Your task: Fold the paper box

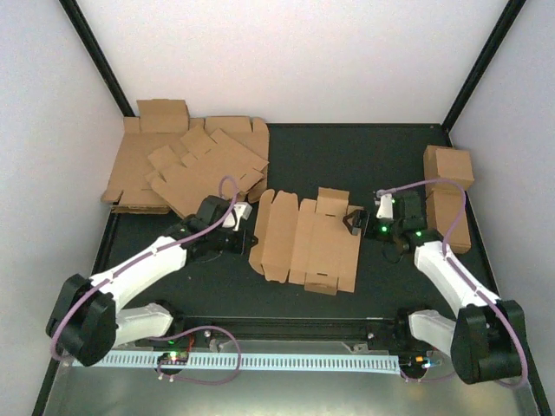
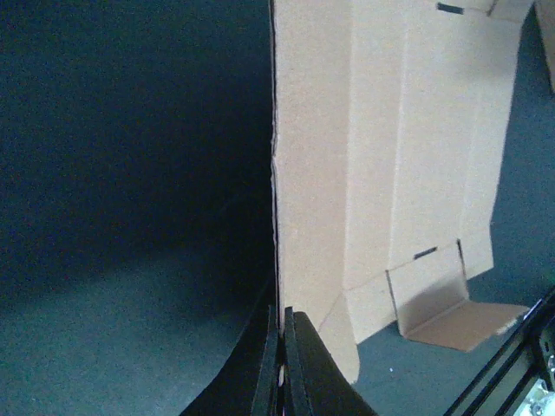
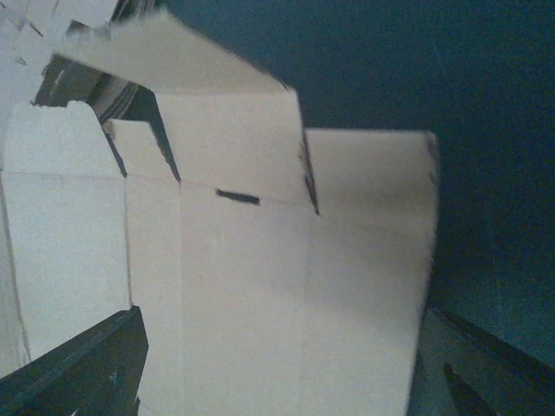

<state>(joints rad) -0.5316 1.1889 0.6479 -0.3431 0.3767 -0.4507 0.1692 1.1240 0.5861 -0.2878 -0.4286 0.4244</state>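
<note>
**While the Left Pincer Clamps the Sheet Edge, the Right Pincer Stands Released**

Where the tabletop (image 1: pixel 347 165) meets the far-left corner, a stack of flat blanks (image 1: pixel 186 165) lies spread. It is right beside the work zone, so its right end nearly touches the paper box.

Just in front of the stack, the left pincer (image 2: pixel 282 347) is clenched on the left edge of the paper box (image 1: pixel 308 238). In the left wrist view, the thin cardboard edge runs straight down between the two closed fingers. The top view shows the left-most panel tilted up off the tabletop. This grip appears intended to swing that panel about its crease.

The paper box occupies the centre of the tabletop, between the two arms. It is mostly flat, with its crease lines running front to back. A small tab at the near end stands bent up.

At the right edge of the sheet, the right pincer (image 1: pixel 353 222) is released, its fingers spread wide. In the right wrist view, the fingers straddle the right-hand panels. Whether either finger touches the cardboard cannot be determined. This placement probably serves to steady or grasp that side while the left panel is raised.

At the far right, folded cartons (image 1: pixel 448 195) sit against the wall, clear of both arms.
</note>
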